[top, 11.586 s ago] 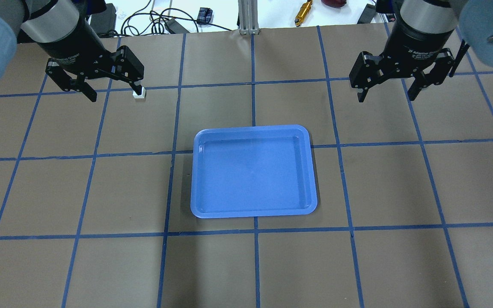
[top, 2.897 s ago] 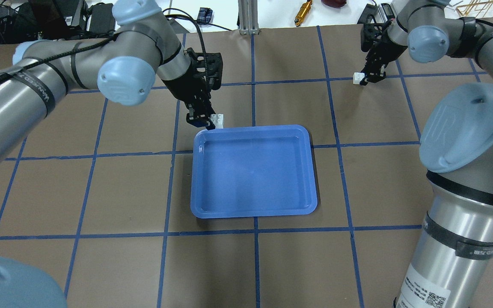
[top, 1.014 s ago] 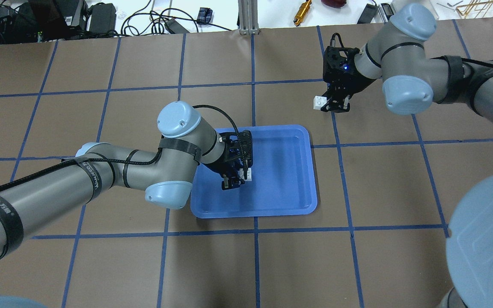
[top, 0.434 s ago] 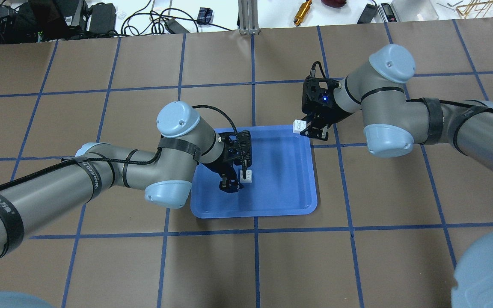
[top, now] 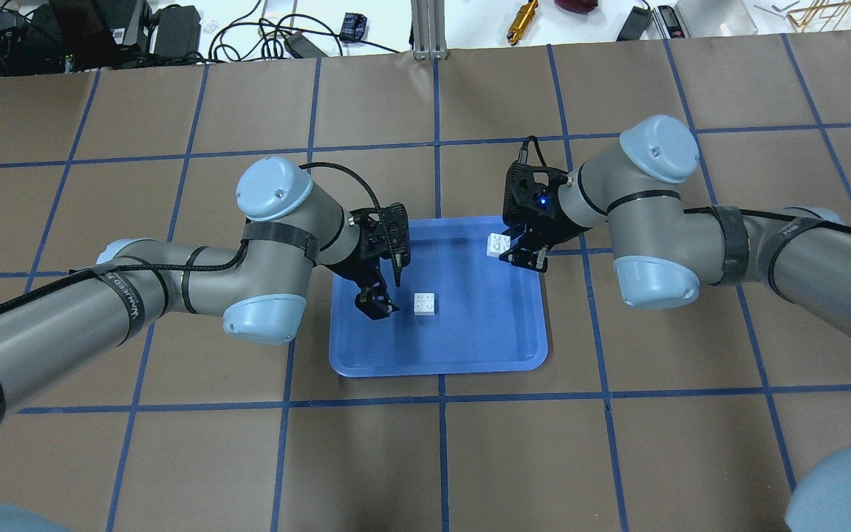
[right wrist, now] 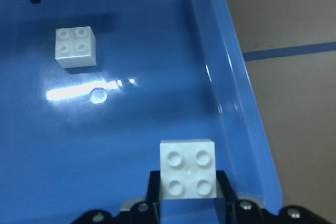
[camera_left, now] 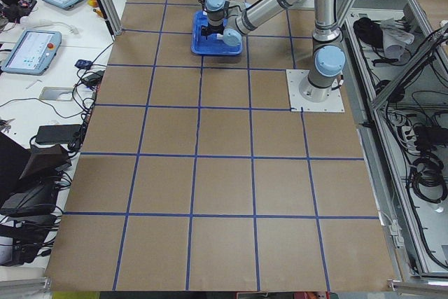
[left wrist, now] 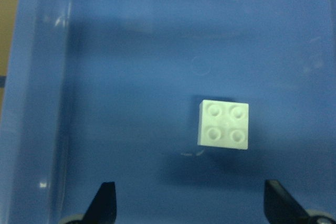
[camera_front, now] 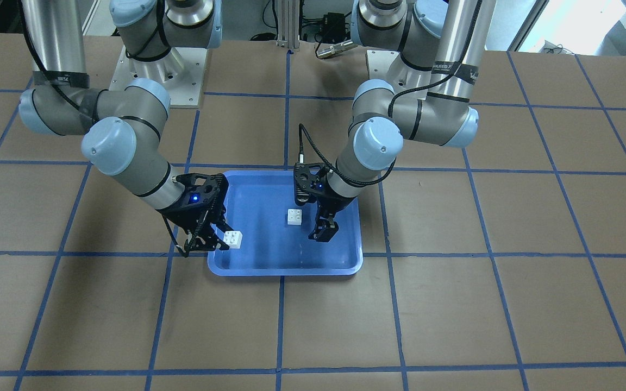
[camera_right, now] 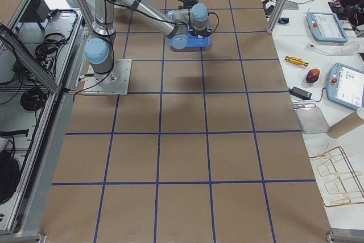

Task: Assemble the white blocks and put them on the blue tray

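Observation:
One white block point(top: 425, 304) lies studs up on the floor of the blue tray point(top: 484, 332), free of both grippers. My left gripper point(top: 387, 290) is open and empty, just left of that block; in the left wrist view the block point(left wrist: 224, 124) sits ahead of the spread fingertips point(left wrist: 105, 203). My right gripper point(top: 510, 251) is shut on the second white block point(top: 499, 244) and holds it above the tray's far right corner. The right wrist view shows the held block point(right wrist: 188, 174) above the tray's rim point(right wrist: 247, 93) and the loose block point(right wrist: 76, 46) beyond it.
The tray point(camera_front: 269, 260) sits mid-table on brown paper with blue tape lines. Both arms lean over it from opposite sides. Cables and tools point(top: 523, 21) lie beyond the far table edge.
My left gripper has let go of its block, which now lies on the tray, and drawn back to the left. My right gripper has carried its block further in over the tray's corner.

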Controlling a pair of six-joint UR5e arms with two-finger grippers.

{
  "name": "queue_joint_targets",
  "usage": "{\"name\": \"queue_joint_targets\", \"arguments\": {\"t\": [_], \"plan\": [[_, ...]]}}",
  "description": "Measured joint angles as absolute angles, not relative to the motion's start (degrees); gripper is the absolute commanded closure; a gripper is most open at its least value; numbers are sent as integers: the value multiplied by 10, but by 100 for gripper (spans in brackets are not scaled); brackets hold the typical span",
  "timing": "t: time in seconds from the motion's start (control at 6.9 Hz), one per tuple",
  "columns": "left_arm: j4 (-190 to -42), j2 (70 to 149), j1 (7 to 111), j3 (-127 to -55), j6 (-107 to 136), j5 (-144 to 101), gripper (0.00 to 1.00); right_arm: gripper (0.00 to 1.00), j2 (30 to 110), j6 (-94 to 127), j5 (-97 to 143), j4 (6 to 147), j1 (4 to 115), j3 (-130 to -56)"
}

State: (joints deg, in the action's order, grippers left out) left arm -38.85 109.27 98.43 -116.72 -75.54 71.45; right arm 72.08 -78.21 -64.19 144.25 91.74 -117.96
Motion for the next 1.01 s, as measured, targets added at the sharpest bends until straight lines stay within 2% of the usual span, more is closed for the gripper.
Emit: {"name": "queue_joint_targets", "arguments": {"t": [0.29, 0.58, 0.72, 1.01], "plan": [[-392, 1086, 967, -1169, -758, 705, 26, 100, 725, -755, -650, 1468, 943, -1209], [-393, 1086, 963, -1172, -761, 686, 72, 100, 726, -718, -690, 1478, 975, -1219], [-392, 1087, 963, -1178, -764, 684, 79, 100, 726, -698, -709, 1480, 989, -1219], [-386, 1092, 962, -1191, -795, 680, 78, 100, 723, -680, -719, 1487, 1003, -1219]]}}
